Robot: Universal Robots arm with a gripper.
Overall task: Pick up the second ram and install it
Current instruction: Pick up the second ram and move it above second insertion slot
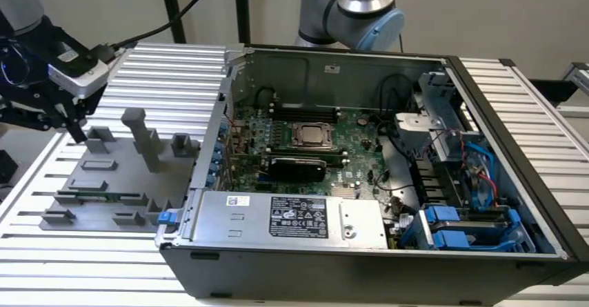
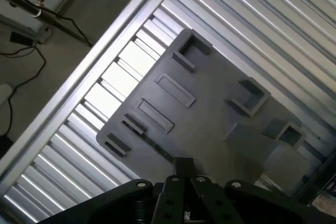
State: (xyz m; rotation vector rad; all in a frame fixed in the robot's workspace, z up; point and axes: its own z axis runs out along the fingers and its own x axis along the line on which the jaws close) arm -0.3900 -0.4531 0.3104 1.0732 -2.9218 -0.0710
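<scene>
A green RAM stick (image 1: 101, 197) stands on its long edge in the grey fixture plate (image 1: 96, 183) at the exterior view's left, beside the open computer case (image 1: 368, 183). My gripper (image 1: 77, 132) hangs above the far left part of that plate, pointing down, well apart from the stick. In the wrist view the gripper (image 2: 183, 164) sits over the plate (image 2: 210, 124), and the RAM stick (image 2: 156, 147) shows as a thin dark strip near the plate's edge. Inside the case lies the motherboard (image 1: 304, 141), with black RAM slots (image 1: 299, 105) beyond the processor.
Upright grey posts (image 1: 143, 138) and small holders (image 1: 184, 145) stand on the fixture plate, close to the gripper. The case's metal side wall (image 1: 221, 114) rises right of the plate. A power supply (image 1: 276, 214) fills the case's near corner. Ribbed aluminium table (image 1: 175, 65) surrounds everything.
</scene>
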